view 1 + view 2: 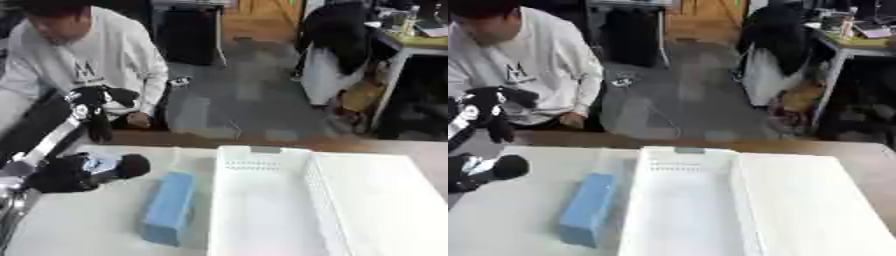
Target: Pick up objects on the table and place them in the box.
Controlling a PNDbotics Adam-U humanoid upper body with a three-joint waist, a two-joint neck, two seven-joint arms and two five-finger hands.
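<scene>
Lying beside white box (262, 210): blue block (169, 207); left robot hand (92, 107) raised.

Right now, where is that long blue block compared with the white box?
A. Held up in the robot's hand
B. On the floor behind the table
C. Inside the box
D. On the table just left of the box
D: the blue block lies flat on the white table beside the left wall of the white box, whose inside shows nothing in it.
</scene>
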